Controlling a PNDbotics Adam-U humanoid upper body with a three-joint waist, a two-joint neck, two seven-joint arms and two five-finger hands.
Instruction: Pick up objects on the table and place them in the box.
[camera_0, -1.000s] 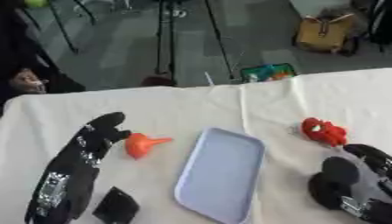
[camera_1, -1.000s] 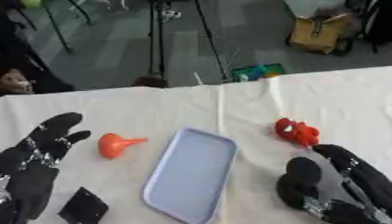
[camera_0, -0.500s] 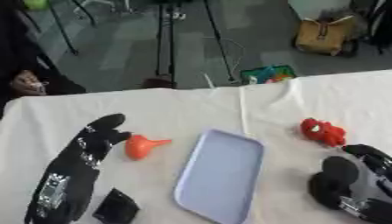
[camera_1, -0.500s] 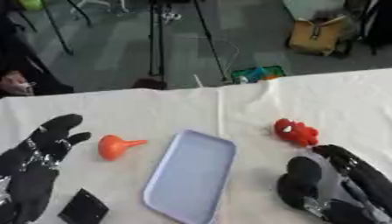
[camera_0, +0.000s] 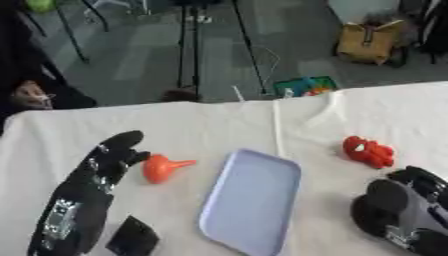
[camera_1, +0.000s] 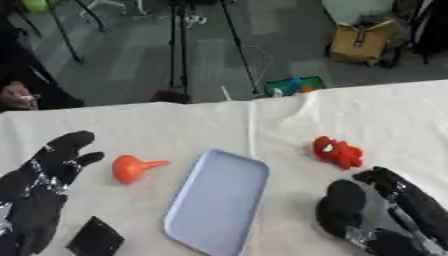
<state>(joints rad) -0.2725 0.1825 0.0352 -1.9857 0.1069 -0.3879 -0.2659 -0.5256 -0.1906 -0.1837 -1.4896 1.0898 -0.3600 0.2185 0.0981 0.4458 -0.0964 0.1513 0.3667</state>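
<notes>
Left eye view
- Left robot hand (camera_0: 98, 172): fingers are held straight and relaxed, nothing is grasped; its tips are seen just beside the funnel (camera_0: 160, 167).
- Funnel: an orange bulb with a short spout turned toward the tray (camera_0: 252, 201); it lies on the bench (camera_0: 210, 127), left of the tray.
- Tray: a pale lilac, shallow, low-rimmed piece set at a slant in the middle; a green box is seen on the floor behind the table.
- Black piece (camera_0: 133, 237): a thick dark block by the left forearm, near the lower edge.
- Risk: the funnel is round and may be rolled or nudged off by straight fingers before a grasp is closed.

Right eye view
- Right robot hand (camera_1: 385, 210): released, fingers extended, nothing held; it is placed just below the red toy (camera_1: 337, 152), apart from it.
- Red toy: a small lumpy figure lying right of the tray, near the hand.
- Risk: the toy may be pushed away up the cloth if it is approached from below.
- Risk: with so low a rim, a dropped thing may slide or bounce off the tray.
- Risk: the tray itself may be knocked by either forearm.
</notes>
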